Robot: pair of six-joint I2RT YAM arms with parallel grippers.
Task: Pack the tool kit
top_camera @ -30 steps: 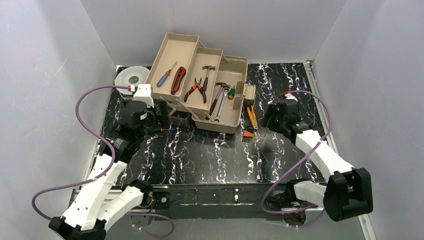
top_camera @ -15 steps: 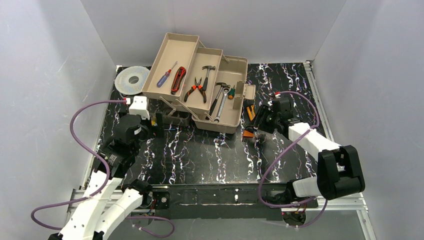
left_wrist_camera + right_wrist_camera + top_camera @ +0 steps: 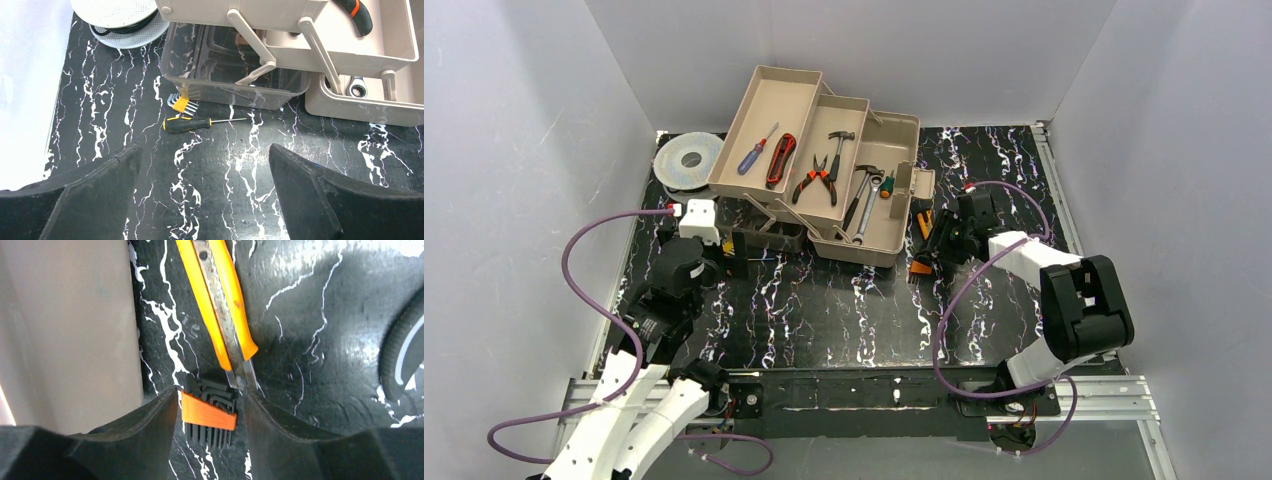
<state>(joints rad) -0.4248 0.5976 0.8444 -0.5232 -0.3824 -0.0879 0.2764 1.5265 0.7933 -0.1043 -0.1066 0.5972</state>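
Orange plastic sits framed between the right fingers (image 3: pixel 150 425): a hex-key holder (image 3: pixel 207 412) lying flat on the tabletop (image 3: pixel 824 320), just beside the right wall of the toolbox (image 3: pixel 869 250). The fingers are spread to either side of it, close in. A thin dark sliver shows on one side, so I judge them not yet clamped. They come from above, at a slant, because the holder lies low and flat, and they cross its narrow width, which looks like the easiest span to bracket. An orange knife (image 3: pixel 215 300) lies at the holder's far end, touching it or nearly so. Its tip points into the gap, so a squeeze could catch or nudge it.

The toolbox stands open at the back, its trays (image 3: pixel 769 110) fanned up and to the left so each level can be reached from above. Pliers (image 3: pixel 814 178), a hammer (image 3: pixel 837 150) and wrenches (image 3: pixel 864 205) are already inside.

The left fingers (image 3: pixel 100 180) hang wide apart and empty above the tabletop. They are aimed at a yellow-handled screwdriver (image 3: pixel 187 124) and a second key set (image 3: pixel 181 103) lying close by the translucent lid (image 3: pixel 235 75) under the trays. That wide spread suits a drop over the screwdriver's handle, though the lid wall leaves little room on that side.
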